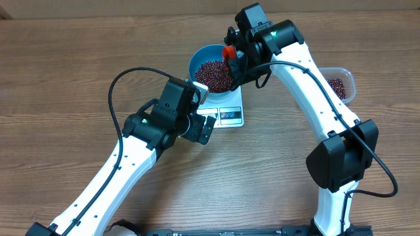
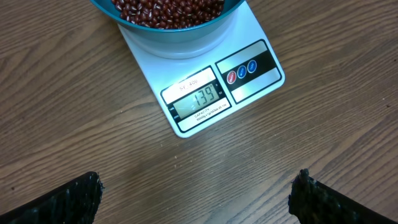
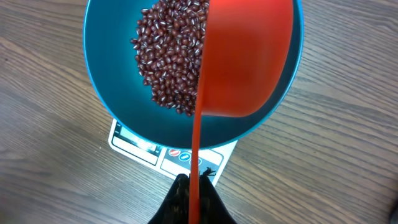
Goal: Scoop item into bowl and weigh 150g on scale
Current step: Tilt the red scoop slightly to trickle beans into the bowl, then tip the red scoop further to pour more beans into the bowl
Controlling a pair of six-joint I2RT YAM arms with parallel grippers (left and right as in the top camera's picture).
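Two grippers, one scoop, one bowl, one scale and one tub are counted; the beans are too many to count and lie in two heaps. The fingers of the left gripper [image 2: 196, 205] are spread wide, with nothing held between them. Bare table [image 2: 74, 112] is seen just ahead of their tips. Beyond it lies the scale [image 2: 258, 34], its display [image 2: 205, 96] turned toward the fingers and reading 139. Farther on, the blue bowl [image 2: 180, 37] is set on the scale. The fingers of the right gripper [image 3: 189, 196] are closed tight on the thin handle of the red scoop [image 3: 249, 56]. The scoop's cup is held beyond the fingertips, over the bowl's right half. The beans [image 3: 168, 56] are heaped inside the bowl, ahead of these fingers and left of the cup. A second, smaller heap is kept in the clear tub [image 1: 351, 77], well apart from both pairs of fingers.
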